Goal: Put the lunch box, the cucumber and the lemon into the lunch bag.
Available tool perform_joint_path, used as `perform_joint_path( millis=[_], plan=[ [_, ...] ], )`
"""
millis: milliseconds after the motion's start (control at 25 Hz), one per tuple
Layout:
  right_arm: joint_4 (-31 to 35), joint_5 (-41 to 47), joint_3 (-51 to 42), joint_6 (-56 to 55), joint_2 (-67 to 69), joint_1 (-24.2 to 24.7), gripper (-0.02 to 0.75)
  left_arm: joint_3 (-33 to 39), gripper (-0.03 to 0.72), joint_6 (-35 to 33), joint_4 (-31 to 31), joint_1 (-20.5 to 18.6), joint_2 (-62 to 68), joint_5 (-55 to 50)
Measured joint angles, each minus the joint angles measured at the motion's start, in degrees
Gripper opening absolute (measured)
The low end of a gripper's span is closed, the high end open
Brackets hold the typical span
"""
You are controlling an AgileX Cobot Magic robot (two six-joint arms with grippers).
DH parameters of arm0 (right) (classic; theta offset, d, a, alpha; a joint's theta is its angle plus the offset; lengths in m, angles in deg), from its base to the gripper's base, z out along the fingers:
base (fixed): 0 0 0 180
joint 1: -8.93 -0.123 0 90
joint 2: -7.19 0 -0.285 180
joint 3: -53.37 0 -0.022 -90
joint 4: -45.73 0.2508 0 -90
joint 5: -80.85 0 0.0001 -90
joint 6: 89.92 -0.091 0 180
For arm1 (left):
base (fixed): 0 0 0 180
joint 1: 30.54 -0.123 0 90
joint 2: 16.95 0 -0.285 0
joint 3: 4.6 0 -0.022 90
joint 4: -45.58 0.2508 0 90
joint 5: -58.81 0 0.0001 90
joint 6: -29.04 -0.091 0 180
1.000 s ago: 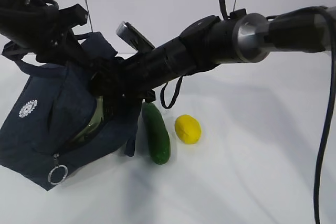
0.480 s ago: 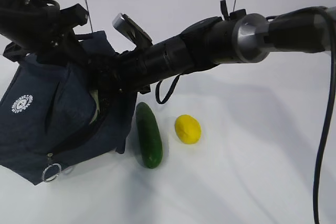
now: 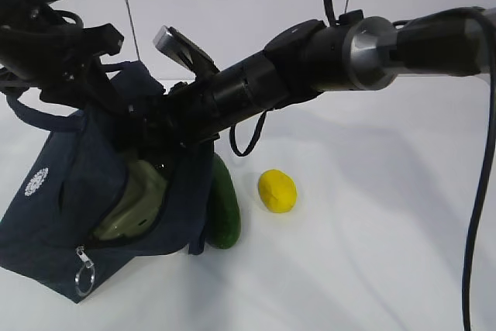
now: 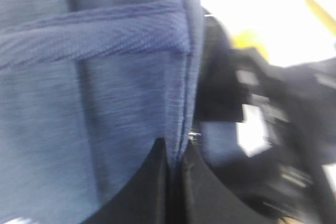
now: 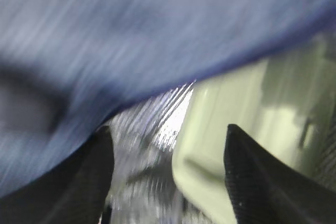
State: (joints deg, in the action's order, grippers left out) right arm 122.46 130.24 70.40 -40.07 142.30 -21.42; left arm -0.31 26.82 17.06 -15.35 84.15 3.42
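The navy lunch bag (image 3: 70, 184) stands at the left with its zipped mouth gaping. The sage-green lunch box (image 3: 136, 207) lies inside it, seen through the opening. My left gripper (image 4: 174, 142) is shut on the bag's upper fabric edge (image 4: 181, 77). My right gripper (image 5: 169, 128) reaches into the mouth with its jaws apart. The lunch box (image 5: 236, 124) lies by its right finger, and silver lining (image 5: 152, 145) shows by the left one. The cucumber (image 3: 223, 207) lies against the bag's right side. The lemon (image 3: 277, 190) sits just right of it.
The right arm (image 3: 310, 60) stretches across the middle above the cucumber. The left arm (image 3: 54, 44) hangs over the bag's top. A metal ring pull (image 3: 84, 277) dangles at the bag's lower front. White tabletop (image 3: 364, 246) spreads to the right.
The bag's mouth has gaped wider and the lunch box has dropped lower inside it, now showing plainly. The right jaws have spread. The cucumber now rests against the bag.
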Motion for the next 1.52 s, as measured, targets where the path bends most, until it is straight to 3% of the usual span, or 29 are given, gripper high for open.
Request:
perform_joint_path(
  millis=[320,560,920,1240,1520],
  plan=[
    [-2.42,3.93,0.08,2.03,0.0,-0.13,0.482,0.0,-0.001,1.15,4.55,0.0,0.0,0.18],
    [-9.61,10.17,2.76,1.68,-1.17,1.77,0.482,0.0,-0.001,2.22,6.07,-0.66,0.0,0.33],
    [-26.73,13.69,9.9,-9.78,-3.66,5.79,0.482,0.0,-0.001,2.22,6.07,-0.77,0.0,0.37],
    [-46.82,16.49,11.41,-21.78,-3.78,5.82,0.482,0.0,-0.001,2.22,6.55,-0.87,0.0,0.46],
    [-51.95,16.75,11.41,-28.31,-3.78,5.82,0.482,0.0,-0.001,2.22,7.34,-0.87,0.0,0.59]
  ],
)
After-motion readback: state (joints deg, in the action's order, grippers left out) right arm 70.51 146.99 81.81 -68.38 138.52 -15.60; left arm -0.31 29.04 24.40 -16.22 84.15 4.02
